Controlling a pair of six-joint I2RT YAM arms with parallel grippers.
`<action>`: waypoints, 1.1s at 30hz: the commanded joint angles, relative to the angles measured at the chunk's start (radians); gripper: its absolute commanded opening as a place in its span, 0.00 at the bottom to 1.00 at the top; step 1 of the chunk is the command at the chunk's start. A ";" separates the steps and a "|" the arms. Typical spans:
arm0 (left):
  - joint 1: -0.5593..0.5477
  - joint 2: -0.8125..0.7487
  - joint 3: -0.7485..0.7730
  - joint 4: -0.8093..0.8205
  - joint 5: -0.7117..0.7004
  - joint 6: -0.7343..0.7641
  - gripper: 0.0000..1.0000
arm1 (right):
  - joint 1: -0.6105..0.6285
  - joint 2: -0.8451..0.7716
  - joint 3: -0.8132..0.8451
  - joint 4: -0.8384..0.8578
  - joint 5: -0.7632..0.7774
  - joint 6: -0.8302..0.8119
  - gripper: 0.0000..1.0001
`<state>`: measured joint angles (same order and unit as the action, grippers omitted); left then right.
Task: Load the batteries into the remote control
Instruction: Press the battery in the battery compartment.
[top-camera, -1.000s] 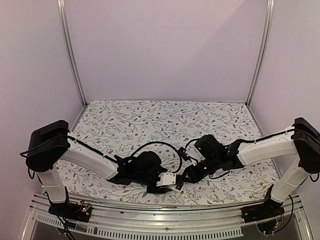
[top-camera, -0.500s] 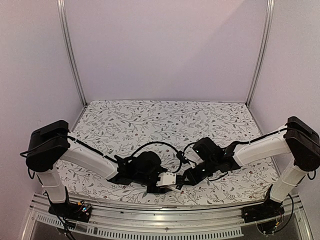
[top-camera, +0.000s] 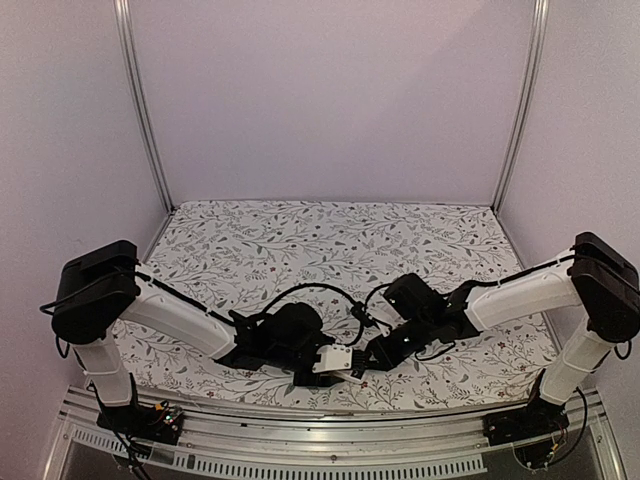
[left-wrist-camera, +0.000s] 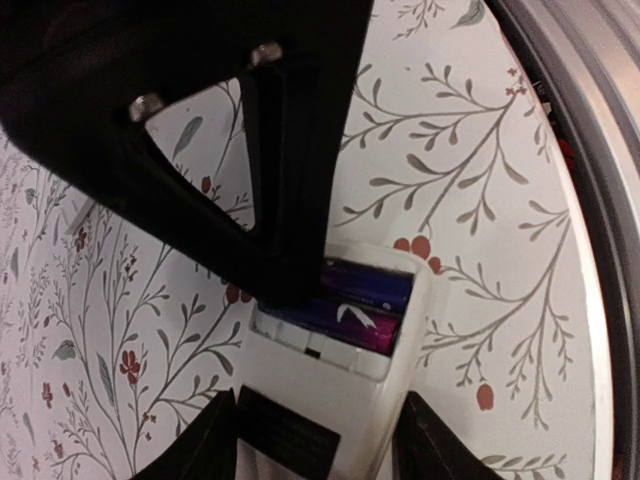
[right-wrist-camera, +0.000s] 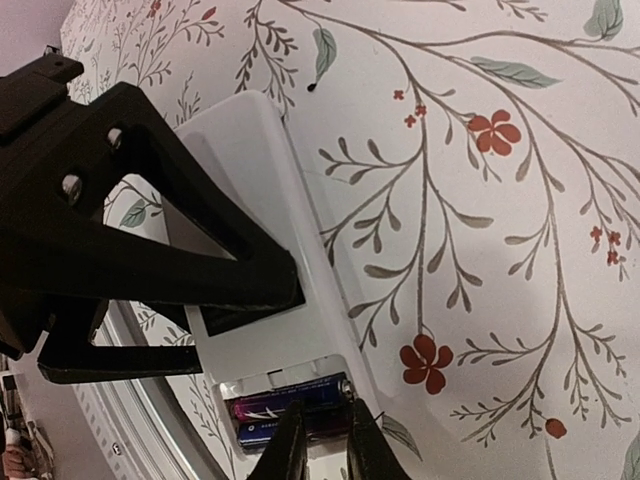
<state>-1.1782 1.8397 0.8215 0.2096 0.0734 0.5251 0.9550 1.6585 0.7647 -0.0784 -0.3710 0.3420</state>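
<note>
- The right gripper (right-wrist-camera: 326, 445) has its jaws nearly together, tips down on the two dark, purple-wrapped cylindrical batteries (right-wrist-camera: 290, 408) in the open bay of the small flat white plastic remote control (right-wrist-camera: 250, 150). I cannot tell whether they are pinching or only pressing.
- The left gripper (left-wrist-camera: 318, 440) has its jaws clamped across the remote control, probably to brace it.
- Both arms reach low over the floral-patterned desk (top-camera: 330, 240) and meet at the remote control.

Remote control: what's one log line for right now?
remote control: back open | batteries: two inside it | left claw: grips remote control | right claw: nearly shut, tips at batteries
</note>
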 joint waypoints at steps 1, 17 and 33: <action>-0.011 0.072 -0.053 -0.168 -0.033 0.008 0.53 | -0.004 -0.035 0.029 -0.084 0.048 -0.029 0.16; -0.013 0.065 -0.051 -0.177 -0.028 0.005 0.53 | -0.016 0.020 0.065 -0.048 0.049 -0.043 0.22; 0.039 -0.005 -0.033 -0.189 0.112 -0.099 0.75 | -0.046 -0.029 0.065 -0.055 0.033 0.015 0.18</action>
<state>-1.1660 1.8118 0.8143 0.1753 0.1261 0.4561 0.9230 1.6581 0.8124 -0.1326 -0.3321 0.3210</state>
